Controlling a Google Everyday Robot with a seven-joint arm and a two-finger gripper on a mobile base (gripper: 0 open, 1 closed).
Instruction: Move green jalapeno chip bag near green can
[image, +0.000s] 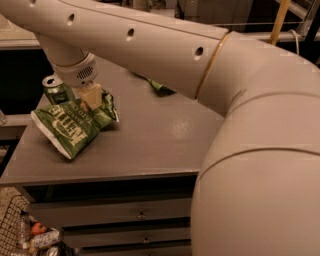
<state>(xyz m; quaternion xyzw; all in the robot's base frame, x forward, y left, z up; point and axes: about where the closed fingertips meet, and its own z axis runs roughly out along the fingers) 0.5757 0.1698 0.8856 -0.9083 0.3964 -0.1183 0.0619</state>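
where it lies toward the left end of the grey tabletop (150, 145), the green jalapeno chip bag (70, 127) shows as a long, mostly flat packet in mid and dark green, with big white block lettering running at a slant across its face; its skin is glossy and wrinkled; its lower corner points toward the front left edge, while its upper right end is crumpled and stands up a little from the surface; the hand (91, 97) comes down on that bunched end from above, its pale cream fingers opening at the bag's crumpled top edge; just behind the bag's upper left side stands the green can (55, 90), upright, its silver top facing up; the bag's edge overlaps the can's base in this view, and whether the two touch cannot be told; above the hand sits a round wrist with a small vented grille, and from it the thick cream arm (150, 45) runs across the upper part of the view and swells into a large rounded body at the right foreground; a second green bag (160, 87) peeks out from under the arm at the far side, well apart from the chip bag; under the tabletop are grey drawers (140, 215) with small knobs; a wire basket (17, 232) sits on the floor at the lower left.
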